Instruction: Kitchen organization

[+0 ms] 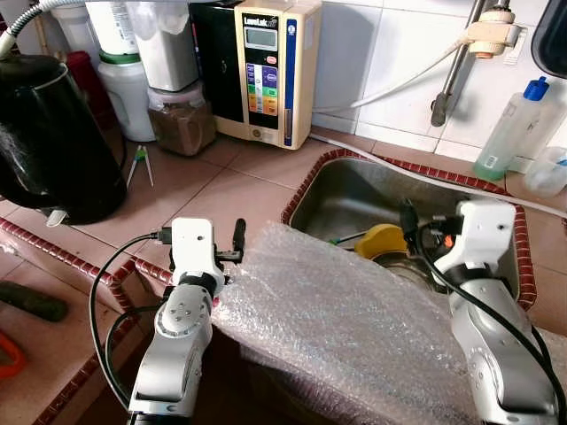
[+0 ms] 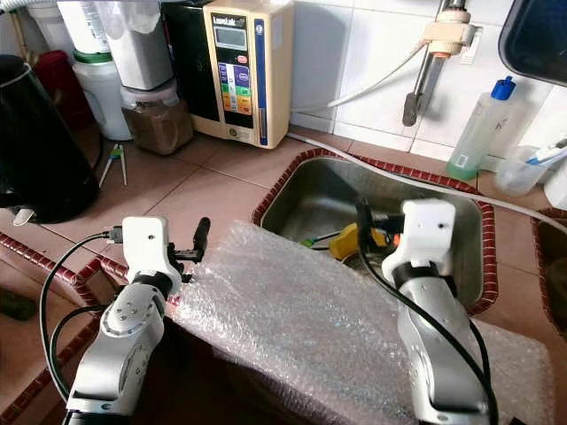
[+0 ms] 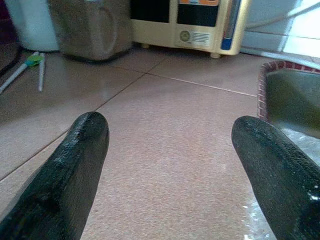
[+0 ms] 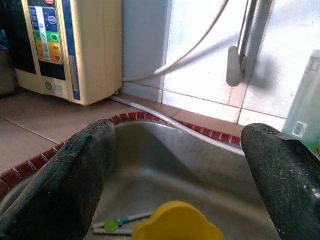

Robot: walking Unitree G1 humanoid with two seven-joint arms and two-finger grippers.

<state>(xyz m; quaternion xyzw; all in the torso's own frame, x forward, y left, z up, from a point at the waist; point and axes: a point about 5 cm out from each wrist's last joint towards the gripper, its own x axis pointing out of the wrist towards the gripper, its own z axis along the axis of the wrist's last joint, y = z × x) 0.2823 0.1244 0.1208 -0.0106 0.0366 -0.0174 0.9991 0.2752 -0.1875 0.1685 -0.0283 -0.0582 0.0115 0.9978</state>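
Table (image 1: pixel 221 190): tiled in reddish-brown, with a raised mosaic edge along its front and around the sink.
Sink (image 1: pixel 354 199): stainless steel basin set into the table, right of centre, below a tiled wall.
Bubble wrap (image 1: pixel 345 319): a large clear sheet lying over the front edge of the table and the near rim of the sink, between the two arms.
Left pincer (image 3: pixel 167 145): poised low over bare tile just beside the left edge of the bubble wrap; the two black fingers (image 3: pixel 75 160) stand wide apart with nothing between them.
Right pincer (image 4: pixel 172 165): hanging over the sink just beyond the middle of the bubble wrap's far edge; fingers (image 4: pixel 75 175) spread wide, gripping nothing.
Yellow object (image 1: pixel 383 239): in the sink, just below the right pincer; exact type cannot be told.
Green-tipped stick (image 4: pixel 117 223): lying on the sink floor beside the yellow object.
Water ioniser (image 1: pixel 266 66): cream unit with a coloured button panel, standing against the wall left of the sink.
Hose (image 1: pixel 390 88): white, running from the ioniser to a fitting on the tap pipe.
Black kettle (image 1: pixel 53 142): at the far left of the table.
Jar (image 1: pixel 182 119): holds brown powder, beside the ioniser, among white containers.
Green-handled tool (image 1: pixel 139 161): flat on the tile in front of the jar.
Clear bottle (image 1: pixel 514 124): blue cap, upright behind the sink at right.
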